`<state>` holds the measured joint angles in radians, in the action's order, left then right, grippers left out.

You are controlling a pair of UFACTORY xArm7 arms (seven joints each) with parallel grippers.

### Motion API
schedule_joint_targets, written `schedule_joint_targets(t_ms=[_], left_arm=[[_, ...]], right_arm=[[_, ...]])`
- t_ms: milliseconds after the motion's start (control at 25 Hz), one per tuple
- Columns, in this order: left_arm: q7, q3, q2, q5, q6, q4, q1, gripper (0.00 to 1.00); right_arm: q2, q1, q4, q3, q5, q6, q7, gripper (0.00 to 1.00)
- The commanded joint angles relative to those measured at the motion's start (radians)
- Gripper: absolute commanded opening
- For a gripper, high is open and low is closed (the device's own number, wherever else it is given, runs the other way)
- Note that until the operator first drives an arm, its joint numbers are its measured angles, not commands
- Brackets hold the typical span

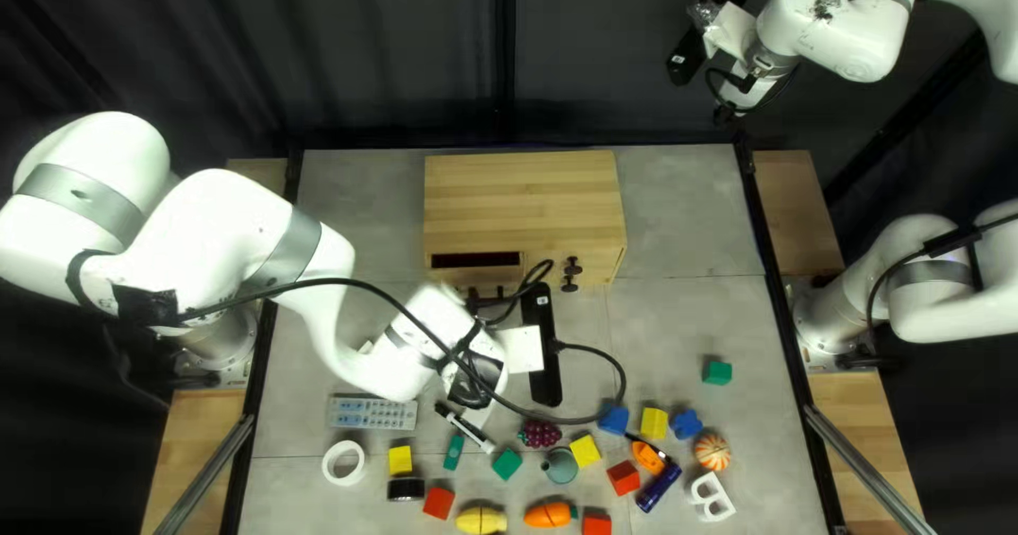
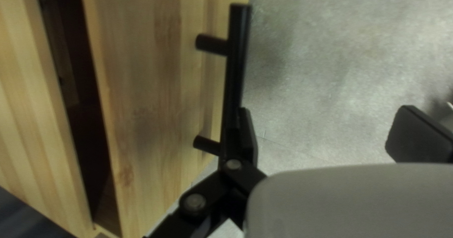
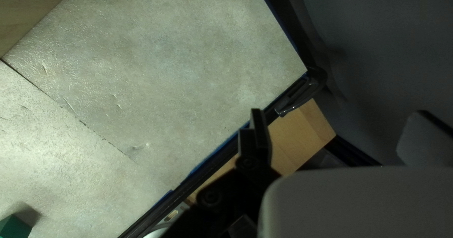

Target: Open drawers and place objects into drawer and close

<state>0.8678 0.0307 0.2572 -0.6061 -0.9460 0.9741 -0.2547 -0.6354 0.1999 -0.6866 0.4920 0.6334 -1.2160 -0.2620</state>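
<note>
So, the job looks to be in its early part; the left drawer (image 2: 160, 101) of the wooden cabinet (image 1: 525, 196), at the far middle of the table, stands part-way out, with a dark gap behind its front; the cabinet's right side, with the dark knobs (image 1: 573, 270), looks closed. The left gripper (image 2: 325, 125) has its fingers spread wide, one against or just beside the black handle (image 2: 236, 68), the other well apart; it pinches nothing. The right gripper (image 3: 337, 125) is spread too, with nothing between its fingers, raised beyond the far right. Inside the drawer only shadow and bare wood show; I cannot tell whether its deeper part holds anything; the loose things, among them a remote (image 1: 371, 412) at near left, a carrot (image 1: 549, 515) at near middle and a green block (image 1: 718, 371) at right, lie on the table; left to do, I judge, are placing objects and closing up.
</note>
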Motion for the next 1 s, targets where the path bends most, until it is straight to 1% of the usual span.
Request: schedule_joint_targets(t_ms=[40, 200, 320, 760, 1000], left_arm=[[0.022, -0.003, 0.007, -0.019, -0.006, 0.015, -0.007, 1.0], [0.015, -0.006, 0.018, -0.028, 0.003, 0.025, -0.005, 1.0], [0.001, -0.008, 0.006, -0.036, 0.027, 0.01, 0.002, 1.0], [0.009, -0.027, -0.081, -0.073, 0.139, -0.112, 0.028, 1.0], [0.003, -0.028, -0.079, -0.071, 0.16, -0.111, 0.033, 1.0]], right_arm=[[0.0, 0.0, 0.0, 0.0, 0.0, 0.0, 0.0, 1.0], [0.0, 0.0, 0.0, 0.0, 0.0, 0.0, 0.0, 1.0], [0.0, 0.0, 0.0, 0.0, 0.0, 0.0, 0.0, 1.0], [0.0, 0.0, 0.0, 0.0, 0.0, 0.0, 0.0, 1.0], [0.0, 0.0, 0.0, 0.0, 0.0, 0.0, 0.0, 1.0]])
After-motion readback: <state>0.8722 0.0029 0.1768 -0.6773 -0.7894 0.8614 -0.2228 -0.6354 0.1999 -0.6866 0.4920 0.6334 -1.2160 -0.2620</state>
